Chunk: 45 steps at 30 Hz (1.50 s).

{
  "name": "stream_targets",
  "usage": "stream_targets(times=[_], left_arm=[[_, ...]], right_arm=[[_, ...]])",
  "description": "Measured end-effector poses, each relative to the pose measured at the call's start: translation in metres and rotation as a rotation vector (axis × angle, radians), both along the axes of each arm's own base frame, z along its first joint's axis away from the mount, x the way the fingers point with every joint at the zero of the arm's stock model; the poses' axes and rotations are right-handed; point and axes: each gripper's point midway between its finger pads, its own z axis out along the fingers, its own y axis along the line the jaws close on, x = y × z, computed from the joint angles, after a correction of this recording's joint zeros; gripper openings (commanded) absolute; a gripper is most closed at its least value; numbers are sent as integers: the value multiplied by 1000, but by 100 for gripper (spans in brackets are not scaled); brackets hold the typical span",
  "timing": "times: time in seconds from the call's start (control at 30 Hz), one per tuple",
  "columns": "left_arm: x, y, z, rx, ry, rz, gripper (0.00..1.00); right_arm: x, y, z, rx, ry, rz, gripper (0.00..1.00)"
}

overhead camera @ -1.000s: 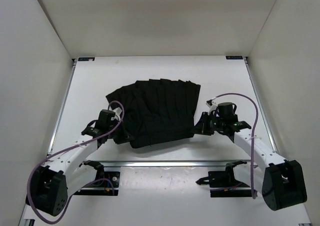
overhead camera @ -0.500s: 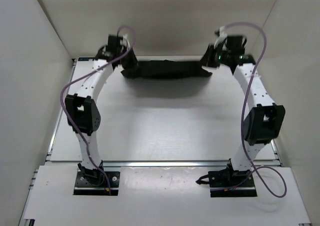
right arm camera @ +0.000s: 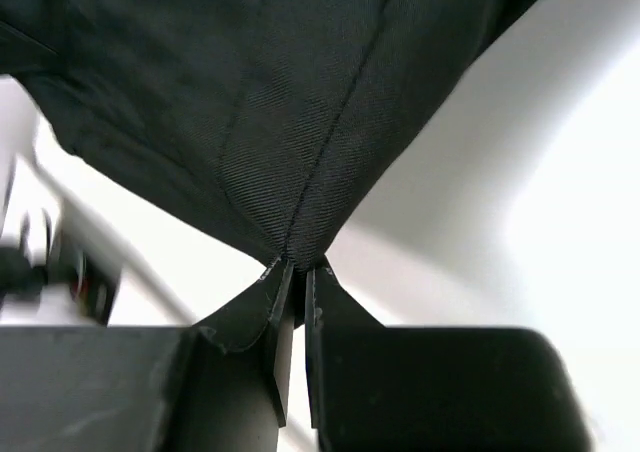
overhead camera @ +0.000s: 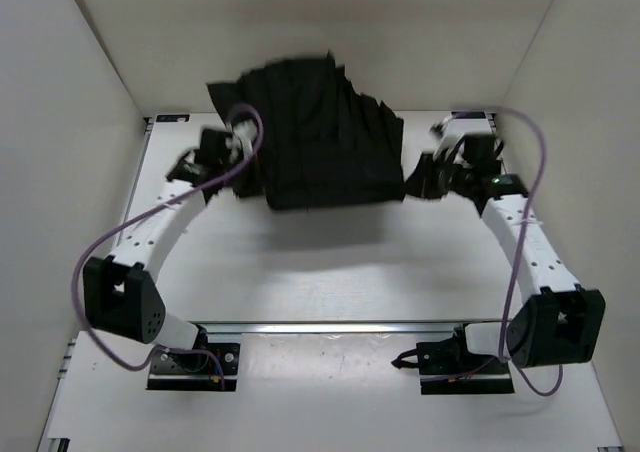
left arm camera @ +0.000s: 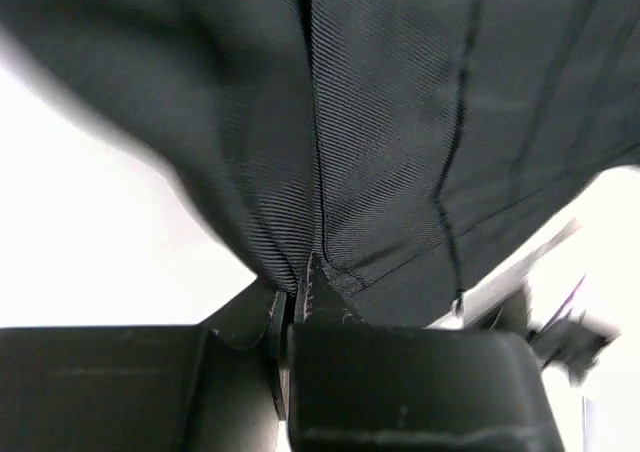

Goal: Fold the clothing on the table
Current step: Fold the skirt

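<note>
Left pincer point(overhead camera: 243, 167): clenched on one corner of the plain black pleated skirt of thin fabric point(overhead camera: 320, 132); my fingertips point(left arm camera: 318, 287) pinch the hem where it bunches to a point.
Right pincer point(overhead camera: 415, 184): clenched on the opposite corner, cloth fanning out from my closed jaws.
Garment: held up off the table between my two pincers, spread wide, lengthwise creases showing.
Large flat white matte table point(overhead camera: 330, 272): below the garment, carrying its soft shadow.
Silver metal rail point(overhead camera: 330, 326): along the near table edge, by my bases.
</note>
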Motion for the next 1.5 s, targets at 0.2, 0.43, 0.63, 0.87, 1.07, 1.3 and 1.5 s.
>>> stream_targets(times=[0.2, 0.43, 0.63, 0.87, 1.07, 1.3, 1.5], left_arm=[[-147, 22, -143, 139, 564, -21, 0], [-83, 20, -92, 106, 311, -2, 0], [-2, 17, -129, 174, 405, 10, 0], [137, 6, 41, 138, -114, 92, 0], [63, 16, 127, 33, -342, 78, 0], [-45, 17, -103, 75, 185, 34, 0], [-152, 35, -200, 105, 578, 62, 21]], right_arm=[[-130, 25, -133, -31, 541, 97, 0], [-74, 26, -92, 20, 354, 65, 0], [10, 30, -90, 16, 371, 45, 0], [135, 17, 85, -22, -131, -28, 0], [57, 14, 106, 14, -254, -2, 0], [-29, 22, -97, 23, 261, 26, 0], [-119, 45, -175, 13, 596, 92, 1]])
